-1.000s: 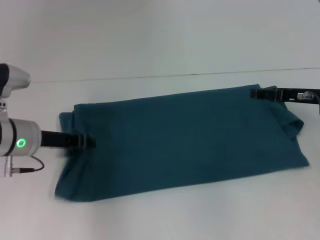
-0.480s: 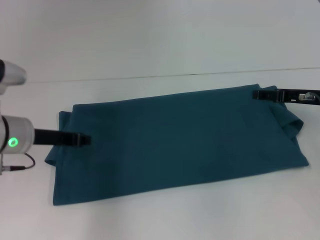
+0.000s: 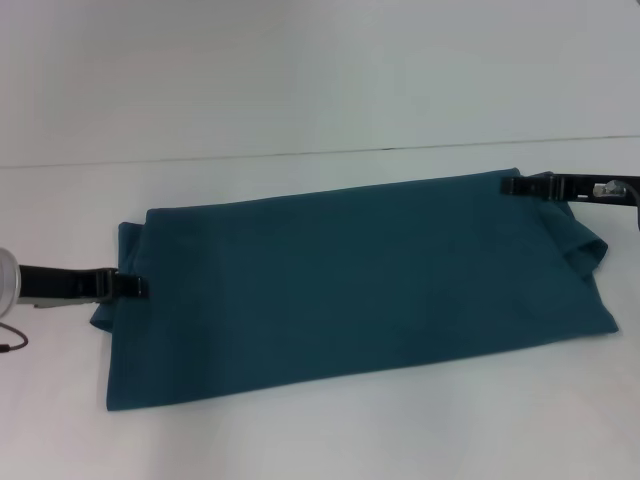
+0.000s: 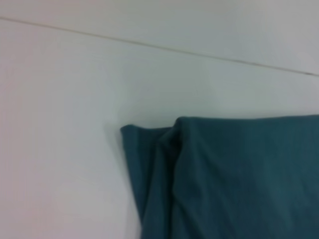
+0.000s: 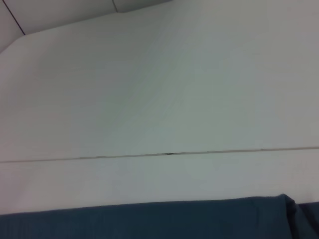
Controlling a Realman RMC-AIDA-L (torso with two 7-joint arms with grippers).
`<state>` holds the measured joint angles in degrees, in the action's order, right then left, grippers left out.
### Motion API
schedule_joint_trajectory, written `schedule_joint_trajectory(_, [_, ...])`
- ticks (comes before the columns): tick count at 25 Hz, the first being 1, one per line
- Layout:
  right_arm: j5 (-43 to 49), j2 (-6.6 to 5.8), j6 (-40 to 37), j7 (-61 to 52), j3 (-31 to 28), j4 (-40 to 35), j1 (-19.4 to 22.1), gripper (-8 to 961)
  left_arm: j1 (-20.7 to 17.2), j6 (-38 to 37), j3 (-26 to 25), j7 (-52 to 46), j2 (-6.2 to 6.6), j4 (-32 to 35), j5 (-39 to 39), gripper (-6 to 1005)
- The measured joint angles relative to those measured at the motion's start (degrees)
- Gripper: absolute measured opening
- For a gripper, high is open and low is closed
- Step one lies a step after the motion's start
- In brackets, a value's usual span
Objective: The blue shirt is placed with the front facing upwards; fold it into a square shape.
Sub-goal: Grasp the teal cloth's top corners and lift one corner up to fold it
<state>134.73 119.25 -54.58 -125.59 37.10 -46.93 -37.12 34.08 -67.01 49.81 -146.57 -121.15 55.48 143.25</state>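
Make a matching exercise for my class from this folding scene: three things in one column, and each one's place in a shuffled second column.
Things:
1. blue shirt
2. left gripper
3. right gripper

Places:
A. at the shirt's far corner on the robot's right
B. at the shirt's edge on the robot's left
C. lying flat as a long band across the white table

Pairs: 1-C, 2-B, 3-A
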Motion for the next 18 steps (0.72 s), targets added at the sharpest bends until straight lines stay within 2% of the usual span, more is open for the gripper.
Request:
schedule_joint_trajectory(5, [0.0,-0.06,0.0,0.0,0.0,0.0,-0.4,842,0.5,1.6,0.1,-1.6,0.00,-1.1,3.8,400])
schedule_joint_trajectory(7, [0.0,-0.09,0.0,0.0,0.0,0.0,-0.5,842,0.5,1.8,0.0,-1.9,-0.18,-0.9,4.9,607])
schedule_joint_trajectory(13, [0.0,-0.16,0.0,0.0,0.0,0.1,-0.5,840,0.5,2.2,-0.2,-1.9,-0.02,-1.6,5.0,827])
schedule_joint_trajectory(18, [0.0,-0.17,0.1,0.0,0.0,0.1,-0.5,839,0.7,3.3,-0.2,-1.9,0.07,-2.7,5.3,946])
